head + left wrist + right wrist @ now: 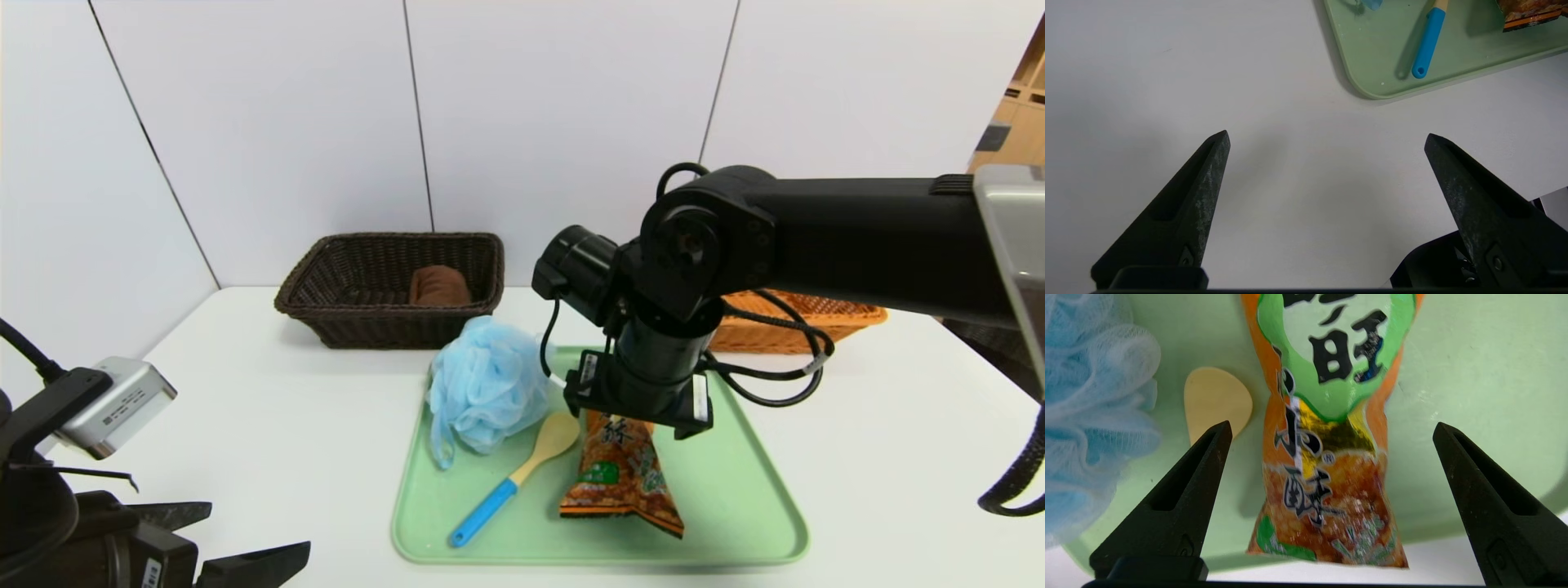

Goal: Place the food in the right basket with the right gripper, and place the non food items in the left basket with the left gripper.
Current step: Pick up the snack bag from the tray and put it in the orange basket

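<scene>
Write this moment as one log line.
right hand: open, above snack bag | left hand: open, beside tray | towel: in dark basket

Two baskets (392,327), one tray (735,506), snack bag (620,482), pouf (490,384), spoon (494,506), towel (439,287) apiece

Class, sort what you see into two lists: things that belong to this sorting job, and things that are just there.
Part of the job:
- snack bag
- blue bath pouf
- spoon
- brown towel
- dark basket
- orange basket
- left gripper
- right gripper

Just there:
- white wall panels
- wooden shelving
</scene>
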